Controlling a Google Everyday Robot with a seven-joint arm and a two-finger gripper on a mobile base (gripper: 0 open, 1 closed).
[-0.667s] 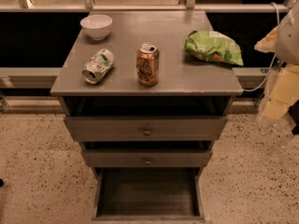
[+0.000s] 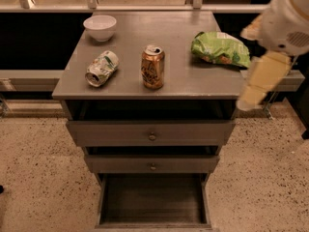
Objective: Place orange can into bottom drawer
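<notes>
The orange can (image 2: 152,66) stands upright near the front middle of the grey cabinet top (image 2: 169,33). The bottom drawer (image 2: 153,199) is pulled open below the two shallower drawers, and its dark wood-grain inside shows nothing in it. My gripper (image 2: 250,99) hangs at the right, off the cabinet's front right corner and well above the top's edge. It points down and left, well to the right of the can, and holds nothing that I can see.
A crushed white-green can (image 2: 101,68) lies left of the orange can. A white bowl (image 2: 100,27) sits at the back left and a green chip bag (image 2: 220,48) at the right. The top drawer (image 2: 151,133) and middle drawer (image 2: 152,164) stick out slightly. The floor is speckled.
The arm has moved left, toward the cabinet's right front corner, and fills more of the right side. The cans, bowl, bag and drawers have not moved.
</notes>
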